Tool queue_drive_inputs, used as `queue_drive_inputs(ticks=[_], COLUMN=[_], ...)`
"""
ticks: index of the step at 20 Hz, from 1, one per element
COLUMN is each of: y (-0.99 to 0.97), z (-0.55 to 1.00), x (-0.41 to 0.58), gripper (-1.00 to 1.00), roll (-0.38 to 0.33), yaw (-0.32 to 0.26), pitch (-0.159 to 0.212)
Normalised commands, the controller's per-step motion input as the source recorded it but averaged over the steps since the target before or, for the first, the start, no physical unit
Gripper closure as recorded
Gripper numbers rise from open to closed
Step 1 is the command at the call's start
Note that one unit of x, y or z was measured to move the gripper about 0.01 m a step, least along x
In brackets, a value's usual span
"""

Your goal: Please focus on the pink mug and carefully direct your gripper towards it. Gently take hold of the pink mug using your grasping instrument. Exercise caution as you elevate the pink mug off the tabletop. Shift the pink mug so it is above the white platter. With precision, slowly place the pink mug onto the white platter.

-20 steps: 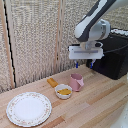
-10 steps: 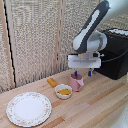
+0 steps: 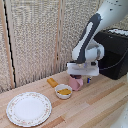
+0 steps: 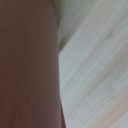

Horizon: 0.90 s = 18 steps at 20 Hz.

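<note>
Pink mug (image 3: 76, 83) is seen on the wooden table (image 3: 95, 105), just beside the white bowl (image 3: 63, 91), under the gripper (image 3: 80, 76); the fingers are wide apart. The white bowl separates it from the white platter (image 3: 28, 108).

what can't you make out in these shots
- Mug handle: not visible in the wrist view.
- Wrist view: a blurred pink surface fills most of it, probably the mug; rim and fingers unseen.
- Plate rim pattern: too faint.
</note>
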Motion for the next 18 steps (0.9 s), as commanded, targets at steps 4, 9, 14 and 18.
queue_drive_inputs(ticks=[4,9,14,18], y=[0.0,0.0,0.0,0.0], z=[-0.01,0.01,0.05,0.33], x=[-0.078,-0.225,-0.196,-0.003], gripper=[1.0,1.0,1.0,1.0], roll=[-0.001,-0.001,-0.014,-0.007], yaw=[0.0,0.0,-0.01,-0.036], pitch=[0.006,-0.024,-0.079,-0.05])
